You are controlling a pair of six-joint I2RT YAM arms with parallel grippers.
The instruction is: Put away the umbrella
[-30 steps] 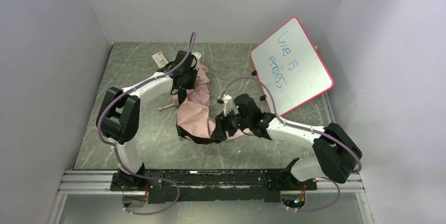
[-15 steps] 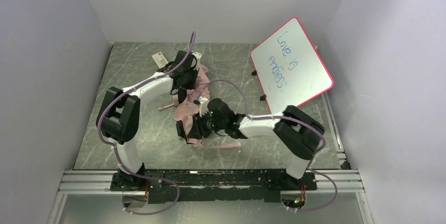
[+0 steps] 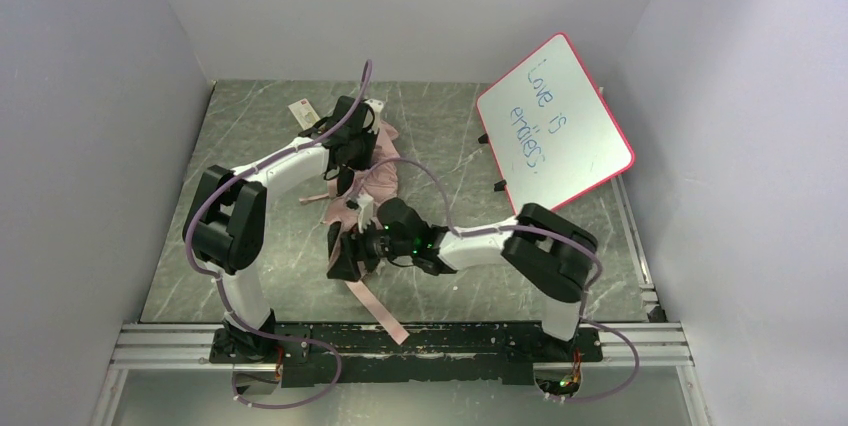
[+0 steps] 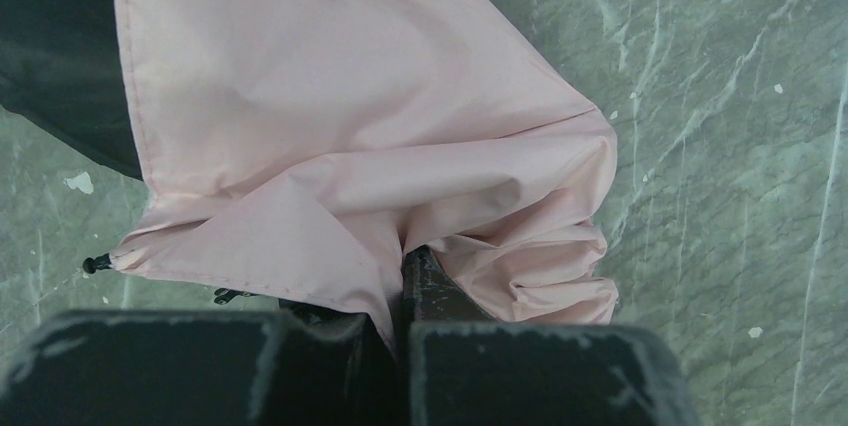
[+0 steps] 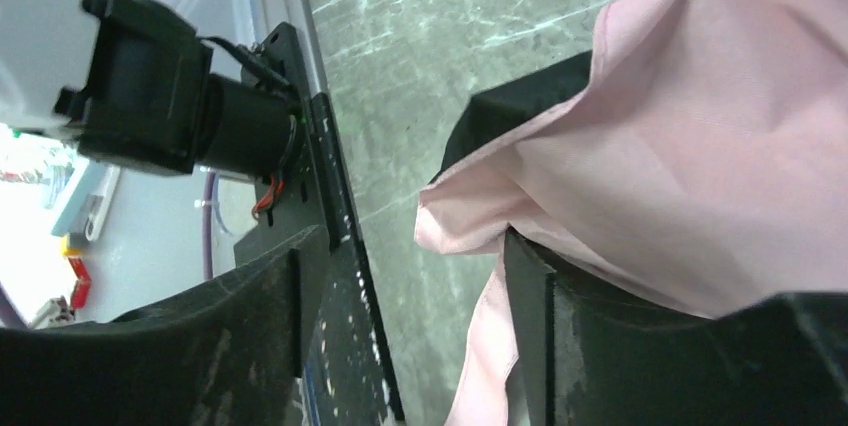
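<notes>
The umbrella [image 3: 376,178] lies collapsed in the middle of the table, a crumpled heap of pale pink fabric with black showing at its edges. My left gripper [image 3: 351,168] is at the heap's far end, shut on a fold of the pink fabric [image 4: 350,126], which is pinched between the fingers [image 4: 440,296]. My right gripper [image 3: 343,254] is at the near left end, open. Pink fabric [image 5: 720,146] drapes over its right finger [image 5: 560,326], and nothing is clamped in the gap. A pink strip [image 3: 376,306] trails toward the front rail. Shaft and handle are hidden.
A pink-framed whiteboard [image 3: 555,126] leans at the back right corner. A small white card [image 3: 302,109] lies at the back left. The black front rail [image 3: 400,341] carries both arm bases, and grey walls close in the left, back and right.
My right arm has swept left from the umbrella's right side to its near left end, bunching the fabric. Its jaws narrowed, then widened again. The pink strip now trails toward the rail.
</notes>
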